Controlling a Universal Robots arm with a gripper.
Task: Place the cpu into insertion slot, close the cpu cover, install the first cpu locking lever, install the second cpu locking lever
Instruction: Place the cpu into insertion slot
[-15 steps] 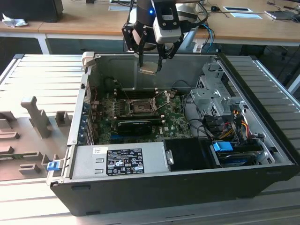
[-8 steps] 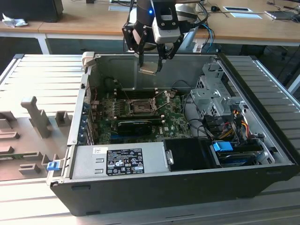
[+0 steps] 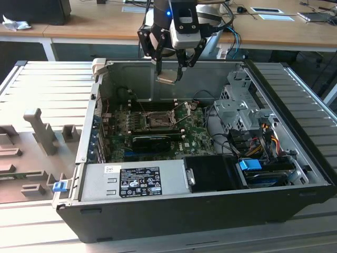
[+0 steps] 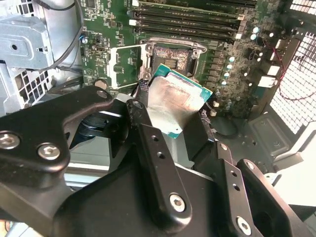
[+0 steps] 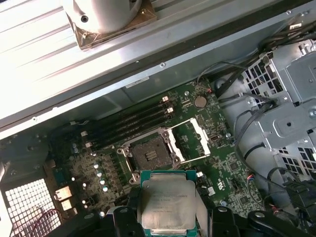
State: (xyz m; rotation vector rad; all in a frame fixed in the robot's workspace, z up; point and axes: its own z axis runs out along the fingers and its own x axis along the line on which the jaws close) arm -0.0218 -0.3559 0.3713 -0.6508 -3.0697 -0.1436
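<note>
The gripper was clenched on the one cpu, pinching it by two edges, up above the open computer case. The one insertion slot lay bare on the green board below. Its one cpu cover was flipped up beside it. The chip looked thin, light and stiff, and easy to hurt underneath. The edges seemed the safe place to hold.

The arm is hanging down from above, wrist pointing straight down. Its hand is pinching the cpu between both dark fingers.
</note>
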